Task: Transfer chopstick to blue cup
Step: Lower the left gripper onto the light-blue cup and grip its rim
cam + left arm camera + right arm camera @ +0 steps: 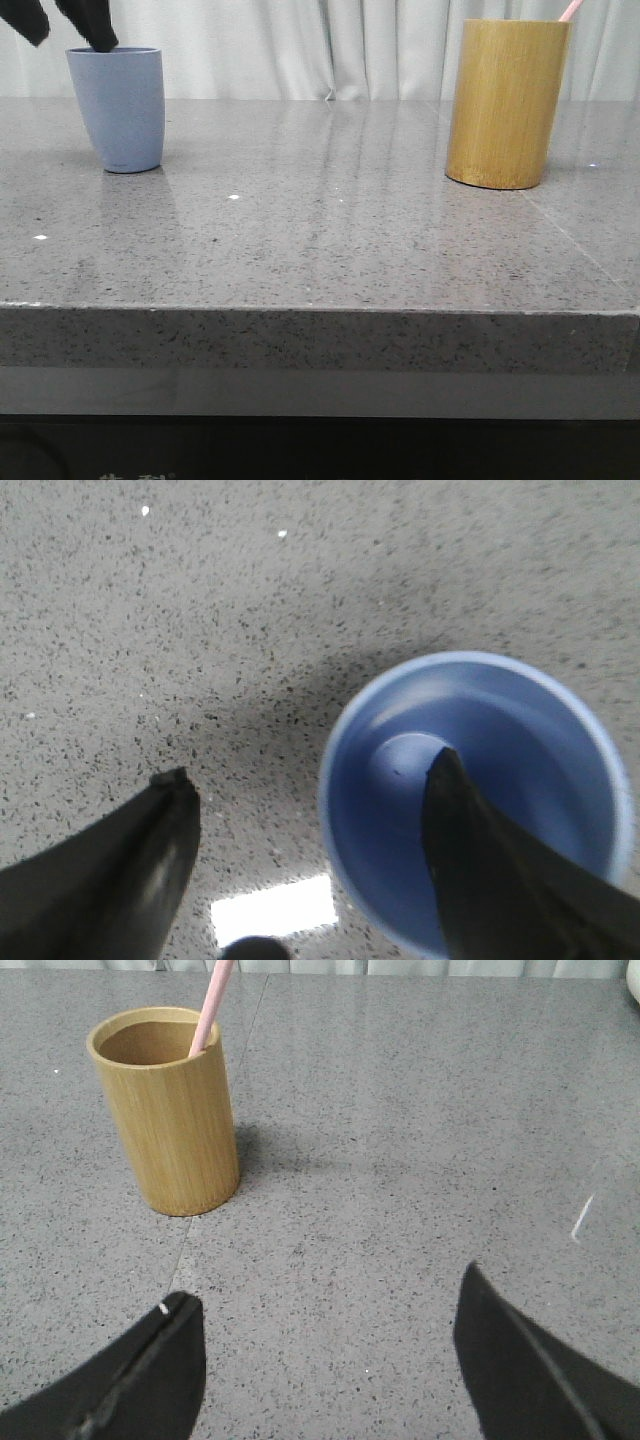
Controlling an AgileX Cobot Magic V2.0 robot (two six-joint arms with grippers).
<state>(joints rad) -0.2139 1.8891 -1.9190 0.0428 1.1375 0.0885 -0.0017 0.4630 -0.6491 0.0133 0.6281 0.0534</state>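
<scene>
The blue cup (118,108) stands at the far left of the table. My left gripper (68,32) is open just above it, one finger over the cup's mouth and the other outside to its left; the left wrist view shows the cup (520,730) empty under the open left gripper (310,775). A pale pink chopstick tip (570,10) sticks out of the bamboo cylinder holder (505,105) at the far right. The right wrist view shows the chopstick (212,1005) leaning in the holder (170,1110), well ahead of my open, empty right gripper (325,1295).
The grey speckled stone table (320,240) has a front edge near the camera. A seam line runs across its right part (580,245). White curtains hang behind the table.
</scene>
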